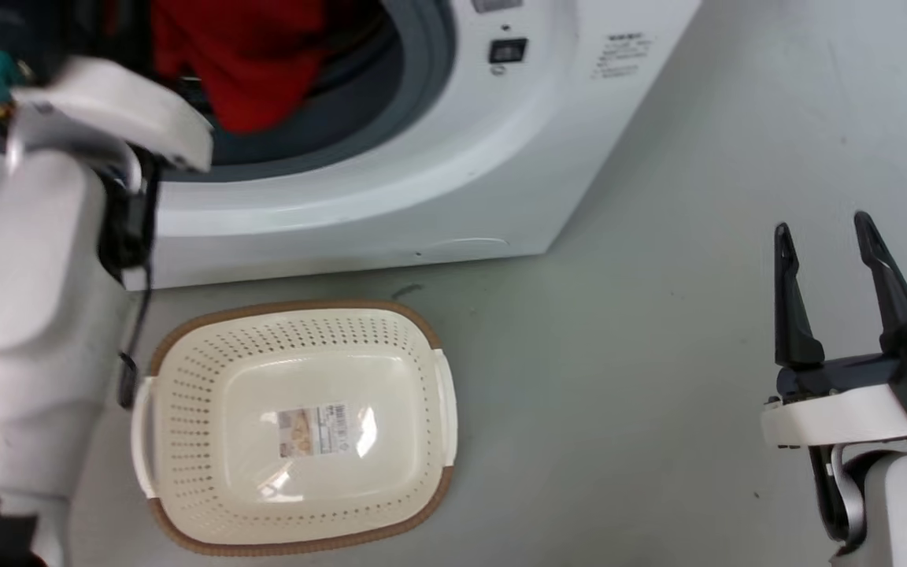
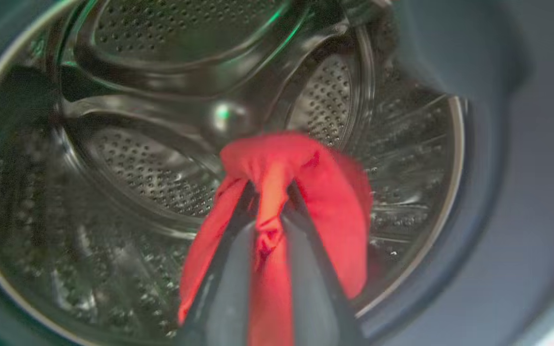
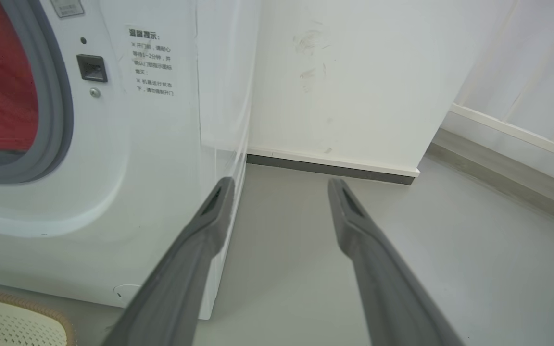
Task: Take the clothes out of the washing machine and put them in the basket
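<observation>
Presently, the right pincer (image 1: 823, 224) hangs at the near right above the floor (image 1: 619, 354). Its two fingers are spread apart and hold nothing. It is well apart from the work.

The basket (image 1: 209, 370) sits on the floor directly ahead, empty and upright. A narrow strip of floor separates it from the front of the washing machine (image 1: 438, 173).

The pale left forearm (image 1: 28, 260) rises along the left side of the head view and passes into the porthole (image 1: 422, 71). Red cloth shows behind the grey seal.

In the left wrist view, the left pincer (image 2: 271, 202) is clamped on a fold of the clothes (image 2: 334, 202). The fabric is pinched between the fingers and drapes over both tips. Behind it lies the perforated drum (image 2: 152, 173). The view is blurred, so it cannot be told how much cloth trails below the grip.

Assessment: the step in hand is drawing the garment out of the machine.

Recommendations:
- Keep the pinch firm, since only a fold is held and it could slip.
- Withdraw straight along the axis of the porthole.
- Raise the trailing cloth over the lower lip of the seal, where it is likely to drag or snag.
- Carry the load down over the middle of the basket.
- Lower it until the bulk piles inside the rim, and only then release.
- Keep the right pincer clear of that path.
</observation>
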You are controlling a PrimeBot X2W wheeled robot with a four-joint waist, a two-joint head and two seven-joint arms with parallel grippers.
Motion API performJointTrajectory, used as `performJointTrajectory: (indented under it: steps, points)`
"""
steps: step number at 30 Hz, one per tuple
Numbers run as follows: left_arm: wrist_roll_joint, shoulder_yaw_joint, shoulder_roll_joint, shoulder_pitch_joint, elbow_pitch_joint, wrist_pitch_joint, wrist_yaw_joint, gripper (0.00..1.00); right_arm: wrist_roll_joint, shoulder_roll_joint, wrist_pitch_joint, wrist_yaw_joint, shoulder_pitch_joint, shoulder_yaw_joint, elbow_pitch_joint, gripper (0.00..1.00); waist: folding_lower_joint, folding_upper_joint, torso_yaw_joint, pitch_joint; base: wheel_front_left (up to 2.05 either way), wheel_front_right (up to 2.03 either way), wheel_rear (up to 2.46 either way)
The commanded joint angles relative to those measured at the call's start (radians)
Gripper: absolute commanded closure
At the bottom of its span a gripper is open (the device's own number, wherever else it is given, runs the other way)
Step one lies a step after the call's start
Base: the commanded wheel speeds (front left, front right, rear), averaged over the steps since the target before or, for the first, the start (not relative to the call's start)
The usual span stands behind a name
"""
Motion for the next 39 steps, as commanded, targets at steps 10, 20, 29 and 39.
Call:
performJointTrajectory:
  steps: [10,20,29,39]
  points:
    - [0.154,0.164,-0.087,0.362,-0.348,-0.002,-0.001,1.0,-0.036,-0.001,-0.002,-0.001,0.043,-0.019,0.023,0.0,0.0003,-0.0001,0.119,-0.177,0.0,0.0,0.0]
    - [0.217,0.236,-0.139,0.677,-0.643,-0.003,-0.036,1.0,-0.044,-0.001,-0.002,-0.001,0.089,-0.025,0.035,0.0,0.0003,-0.0001,0.18,-0.252,0.0,0.0,0.0]
    - [0.218,0.183,-0.162,0.877,-0.522,-0.003,-0.071,1.0,-0.058,-0.001,-0.002,-0.001,0.085,-0.015,0.035,0.0,0.0003,-0.0001,0.211,-0.218,0.0,0.0,0.0]
    - [0.204,0.208,-0.223,0.779,-0.202,-0.003,-0.137,1.0,-0.09,-0.001,-0.002,-0.001,0.041,-0.021,0.005,0.0,0.0003,-0.0001,0.179,-0.058,0.0,0.0,0.0]
